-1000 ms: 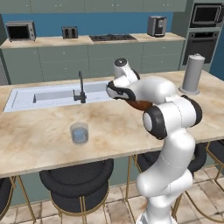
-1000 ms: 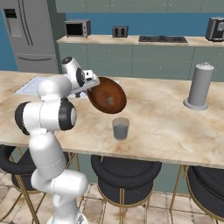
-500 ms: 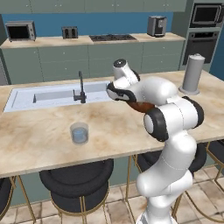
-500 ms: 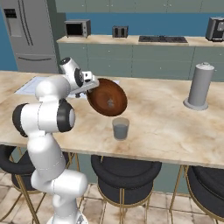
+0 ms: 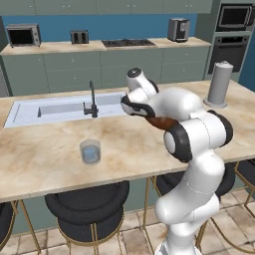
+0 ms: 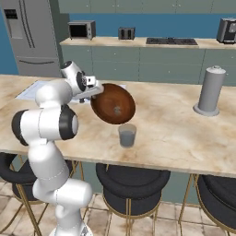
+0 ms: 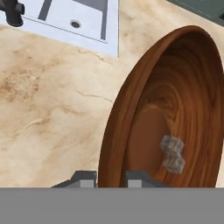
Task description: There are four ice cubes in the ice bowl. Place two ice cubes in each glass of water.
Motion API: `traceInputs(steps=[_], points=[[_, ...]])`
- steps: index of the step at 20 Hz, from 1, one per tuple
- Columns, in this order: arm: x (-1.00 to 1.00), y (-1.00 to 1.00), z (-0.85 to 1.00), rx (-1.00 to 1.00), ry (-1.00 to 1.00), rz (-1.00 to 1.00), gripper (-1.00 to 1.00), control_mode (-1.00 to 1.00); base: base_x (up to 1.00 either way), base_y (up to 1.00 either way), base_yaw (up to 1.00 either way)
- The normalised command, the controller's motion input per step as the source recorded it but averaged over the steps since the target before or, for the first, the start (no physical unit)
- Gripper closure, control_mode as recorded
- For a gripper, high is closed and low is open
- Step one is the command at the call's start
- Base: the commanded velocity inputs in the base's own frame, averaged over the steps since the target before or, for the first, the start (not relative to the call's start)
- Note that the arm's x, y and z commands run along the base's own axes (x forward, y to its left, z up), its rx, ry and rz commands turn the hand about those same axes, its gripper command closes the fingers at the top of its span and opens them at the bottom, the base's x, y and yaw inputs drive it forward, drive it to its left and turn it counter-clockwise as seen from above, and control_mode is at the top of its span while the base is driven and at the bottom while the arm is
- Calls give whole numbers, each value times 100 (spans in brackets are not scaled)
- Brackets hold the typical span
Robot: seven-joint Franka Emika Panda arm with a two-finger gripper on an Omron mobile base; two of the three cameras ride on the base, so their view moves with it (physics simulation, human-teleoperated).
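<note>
My gripper (image 7: 110,178) is shut on the rim of the reddish-brown ice bowl (image 7: 175,100), holding it steeply tilted above the counter. Two greyish ice cubes (image 7: 173,153) lie low on its dark inside. In the right base view the ice bowl (image 6: 113,103) faces the camera, held by the gripper (image 6: 94,92), with a clear glass of water (image 6: 126,135) just below its lower edge. In the left base view my arm hides most of the ice bowl (image 5: 162,122). There the other glass (image 5: 90,151) stands well to the gripper's (image 5: 142,110) left, near the counter's front.
A tall grey canister (image 6: 210,91) with a knob top stands at the counter's right end. The sink (image 5: 50,107) with its dark faucet (image 5: 91,99) lies to the left. Black stools (image 6: 131,189) stand under the counter's front edge.
The bowl has tipped a little steeper in my grip and its inside faces the right base camera more. The arm has hardly moved.
</note>
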Motion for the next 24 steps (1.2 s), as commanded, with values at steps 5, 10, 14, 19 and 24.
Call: traceInputs(steps=[5, 10, 14, 19, 24], points=[[0, 0, 0, 2, 0, -10, 100, -100, 0, 0, 0], [12, 16, 0, 0, 0, -9, 100, -100, 0, 0, 0], [39, 33, 7, 0, 0, -7, 100, -100, 0, 0, 0], [9, 30, 22, 0, 0, -7, 100, -100, 0, 0, 0], [0, 21, 22, 0, 0, -9, 100, -100, 0, 0, 0]])
